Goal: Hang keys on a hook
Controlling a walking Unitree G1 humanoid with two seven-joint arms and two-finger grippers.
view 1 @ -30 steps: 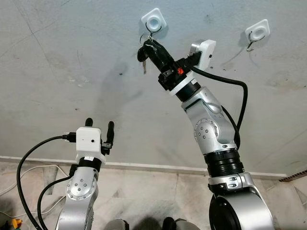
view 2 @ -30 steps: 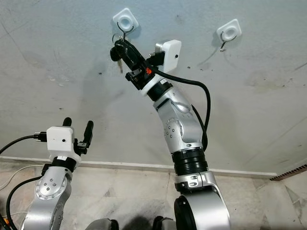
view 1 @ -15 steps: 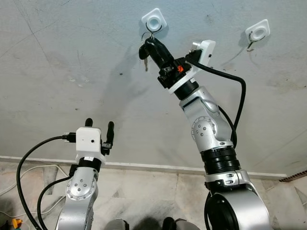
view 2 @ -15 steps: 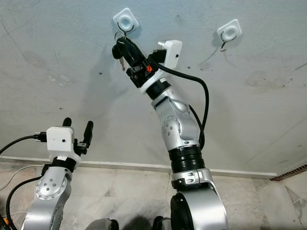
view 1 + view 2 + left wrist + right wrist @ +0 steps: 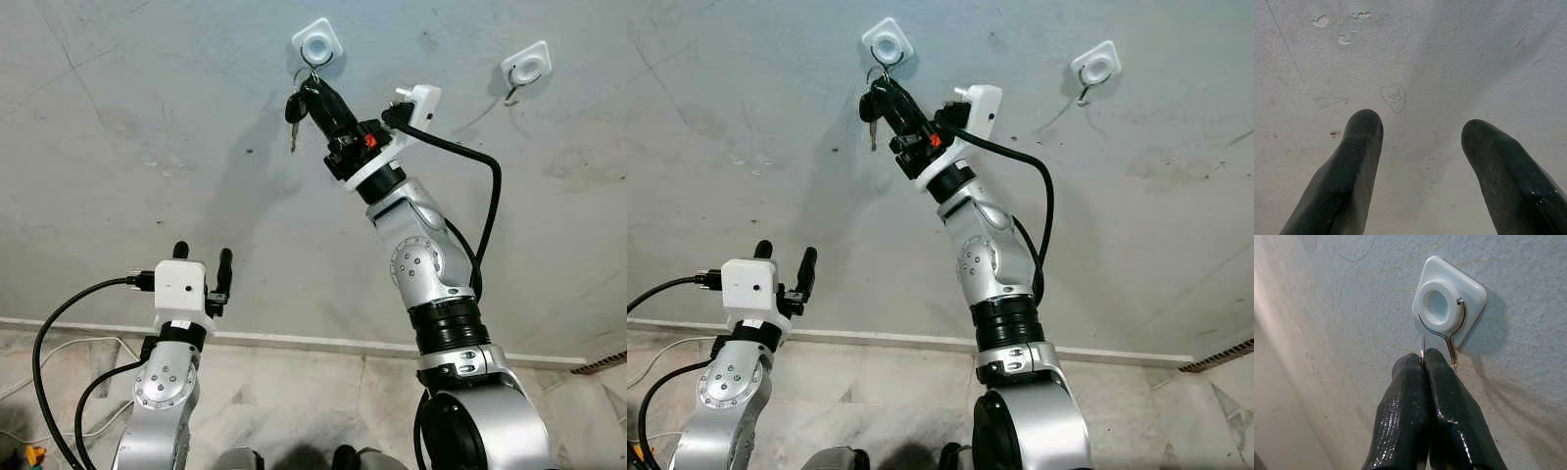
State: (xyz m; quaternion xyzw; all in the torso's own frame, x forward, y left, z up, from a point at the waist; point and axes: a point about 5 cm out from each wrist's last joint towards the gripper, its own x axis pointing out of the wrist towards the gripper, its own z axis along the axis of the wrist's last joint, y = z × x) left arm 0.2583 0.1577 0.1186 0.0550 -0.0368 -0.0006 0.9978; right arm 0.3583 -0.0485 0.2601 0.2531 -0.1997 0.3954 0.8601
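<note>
A white square hook plate (image 5: 316, 44) with a wire hook (image 5: 1452, 358) is fixed high on the grey wall. My right gripper (image 5: 310, 90) reaches up just under it. Its fingers are shut on the thin metal key ring (image 5: 1422, 348), which stands right beside the wire hook; I cannot tell whether the ring is over the wire. The black-headed keys (image 5: 293, 110) dangle to the left of the fingers, with one blade pointing down. My left gripper (image 5: 201, 257) is held low at the left, open and holding nothing, facing the bare wall (image 5: 1415, 73).
A second white hook plate (image 5: 524, 67) with its own wire hook sits on the wall to the right. The right arm's black cable (image 5: 490, 215) loops out beside it. Below lie the skirting (image 5: 294, 340), the tiled floor and a white cable (image 5: 59, 348).
My right gripper has barely moved. The keys hang much as before, and one blade still points down. The left arm has not moved.
</note>
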